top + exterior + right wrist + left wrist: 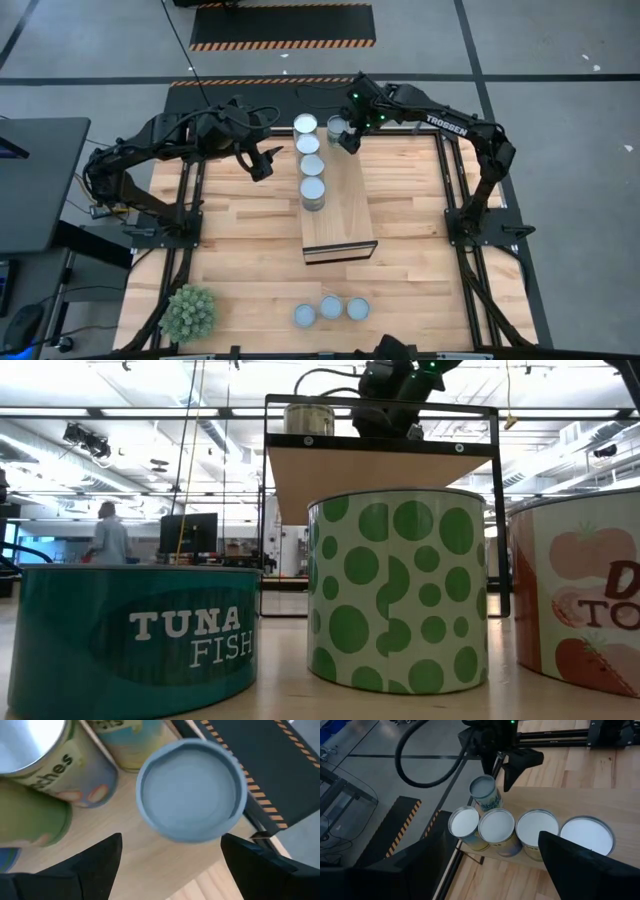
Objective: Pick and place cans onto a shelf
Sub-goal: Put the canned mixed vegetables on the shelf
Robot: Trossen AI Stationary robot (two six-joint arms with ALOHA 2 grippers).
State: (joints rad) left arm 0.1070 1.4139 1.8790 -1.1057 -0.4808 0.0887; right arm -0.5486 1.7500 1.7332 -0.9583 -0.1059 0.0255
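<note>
The light-wood shelf (345, 215) stands in the table's middle, running near to far. A row of several cans (312, 165) stands on its top along the left side. One more blue-grey can (191, 795) stands beside the row's far end (336, 127). My right gripper (171, 840) hovers open just above and beside this can, its fingers clear of it; the left wrist view also shows the gripper (502, 770) over the can (484, 790). My left gripper (262, 165) waits open to the left of the shelf, raised. Three cans (331, 308) stand near the table's front edge.
A spiky green plant ball (190, 312) sits at the near left corner. In the low view the three front cans, teal tuna (130, 630), green-dotted (395, 600) and tomato (580, 600), fill the foreground. The shelf's near end (345, 225) is bare.
</note>
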